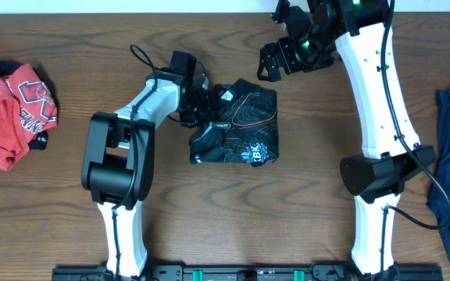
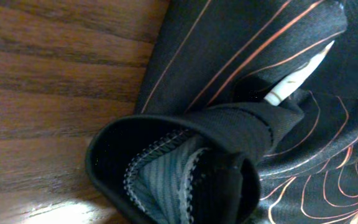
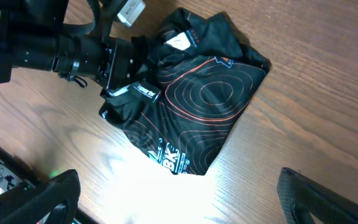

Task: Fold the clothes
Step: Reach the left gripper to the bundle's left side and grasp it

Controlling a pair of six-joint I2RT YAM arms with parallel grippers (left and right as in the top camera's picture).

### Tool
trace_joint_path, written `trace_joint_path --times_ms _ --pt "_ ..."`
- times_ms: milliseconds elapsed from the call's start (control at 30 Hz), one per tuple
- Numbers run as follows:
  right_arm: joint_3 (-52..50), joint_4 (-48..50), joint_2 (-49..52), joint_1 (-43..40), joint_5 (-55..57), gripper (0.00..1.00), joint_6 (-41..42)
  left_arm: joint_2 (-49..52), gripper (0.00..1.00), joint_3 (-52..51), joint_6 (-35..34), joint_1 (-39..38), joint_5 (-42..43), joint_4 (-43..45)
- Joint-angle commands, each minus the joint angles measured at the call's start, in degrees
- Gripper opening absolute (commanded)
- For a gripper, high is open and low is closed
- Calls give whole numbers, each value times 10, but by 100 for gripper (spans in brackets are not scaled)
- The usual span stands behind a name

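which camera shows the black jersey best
The right wrist view: nearly the whole folded jersey lies in frame, large, orange lines and white lettering clear. Overhead shows the jersey whole but small, left gripper at its left edge. The left wrist view shows only a close-up fold.

A black jersey (image 1: 241, 125) with orange contour lines lies folded in a rough square at centre; a crumpled red shirt (image 1: 10, 109) sits at nine o'clock.

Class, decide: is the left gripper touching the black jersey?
Touching. The right wrist view shows the left gripper shut on a bunched fold at the edge of the jersey, with no gap between them.
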Motion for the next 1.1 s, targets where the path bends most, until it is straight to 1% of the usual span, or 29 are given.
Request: trace_joint_path --times_ms 0,67,100,133,367,600,733,833,933,1067 --pt "0 -2 -2 3 -13 91 6 170 6 -86 34 -14 -134 -5" --pt "0 -2 -2 3 -13 80 6 170 6 -86 37 -12 -132 -2" --pt "0 -2 -2 3 -13 76 6 170 6 -86 37 -11 -132 -2" --pt "0 -2 -2 3 -13 74 6 170 6 -86 37 -10 -131 -3" --pt "0 -2 -2 3 -13 71 6 170 6 -86 35 1 -120 -3" --pt "0 -2 -2 3 -12 67 6 170 6 -86 62 24 -69 2" --pt "0 -2 -2 3 -12 67 6 169 6 -85 33 35 -74 2" --pt "0 -1 -2 3 -12 67 5 159 6 -83 33 39 -78 -13" --pt "0 1 -2 3 -12 68 5 130 6 -83 33 38 -104 -30" --pt "0 7 -2 3 -12 68 5 66 6 -83 33 38 -126 -46"
